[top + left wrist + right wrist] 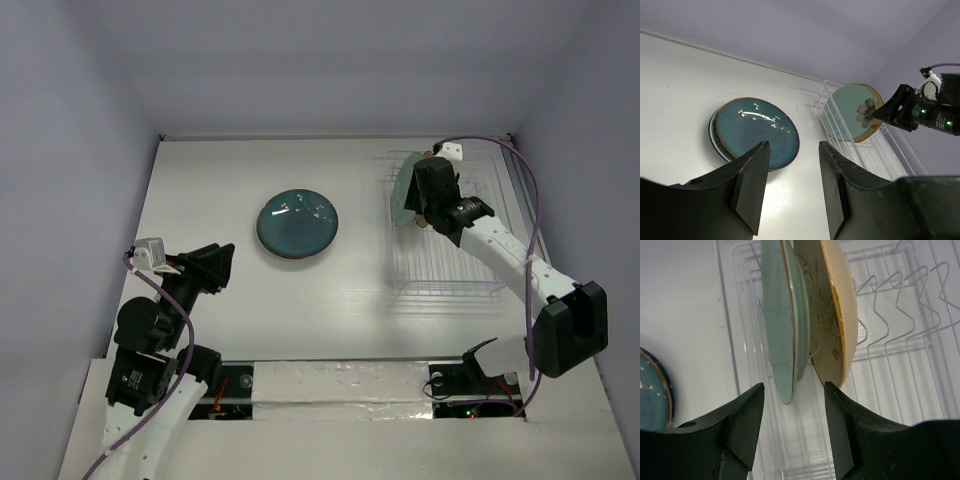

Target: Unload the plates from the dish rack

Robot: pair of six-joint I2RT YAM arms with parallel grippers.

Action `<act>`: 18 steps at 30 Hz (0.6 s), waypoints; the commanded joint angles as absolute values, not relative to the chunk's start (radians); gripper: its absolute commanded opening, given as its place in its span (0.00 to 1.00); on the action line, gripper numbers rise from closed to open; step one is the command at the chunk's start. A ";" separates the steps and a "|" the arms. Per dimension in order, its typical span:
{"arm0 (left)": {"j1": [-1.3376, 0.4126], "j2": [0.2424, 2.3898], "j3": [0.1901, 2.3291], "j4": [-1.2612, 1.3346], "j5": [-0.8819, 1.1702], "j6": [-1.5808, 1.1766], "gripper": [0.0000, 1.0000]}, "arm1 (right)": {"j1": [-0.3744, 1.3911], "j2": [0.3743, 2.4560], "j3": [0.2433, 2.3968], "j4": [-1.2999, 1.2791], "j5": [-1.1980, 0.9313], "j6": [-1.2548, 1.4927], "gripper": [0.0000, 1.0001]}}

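A dark teal plate (297, 224) lies flat on the table left of centre, on top of another plate whose rim (713, 134) peeks out at its left. The white wire dish rack (455, 272) stands at the right. At its far left end mint green plates (780, 315) and a tan plate (840, 315) stand upright side by side. My right gripper (792, 387) hovers open just over a mint plate's rim, with the fingers (752, 400) straddling it and not touching. My left gripper (792, 150) is open and empty, well short of the teal plate (757, 131).
White walls close in the table on the far side and both flanks. The rest of the rack (900, 305) shows bare tines to the right of the plates. My right arm (920, 112) reaches over the rack (890, 155).
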State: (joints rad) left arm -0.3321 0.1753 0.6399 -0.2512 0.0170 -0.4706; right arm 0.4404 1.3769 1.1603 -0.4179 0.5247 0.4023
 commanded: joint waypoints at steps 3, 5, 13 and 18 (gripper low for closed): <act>-0.336 0.179 0.646 -0.206 0.018 -0.472 0.41 | 0.407 1.453 1.210 -0.364 0.526 0.379 0.55; -0.336 0.179 0.646 -0.207 0.018 -0.471 0.41 | 0.397 1.488 1.216 -0.351 0.515 0.374 0.54; -0.336 0.181 0.646 -0.203 0.025 -0.469 0.41 | 0.397 1.586 1.290 -0.351 0.569 0.342 0.40; -0.327 0.184 0.644 -0.199 0.028 -0.469 0.41 | 0.397 1.560 1.311 -0.368 0.572 0.313 0.12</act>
State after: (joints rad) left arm -0.3317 0.1753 0.6399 -0.2512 0.0177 -0.4702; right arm 0.3973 1.5978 1.2442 -0.3962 0.5507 0.3523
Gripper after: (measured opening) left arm 0.407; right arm 0.169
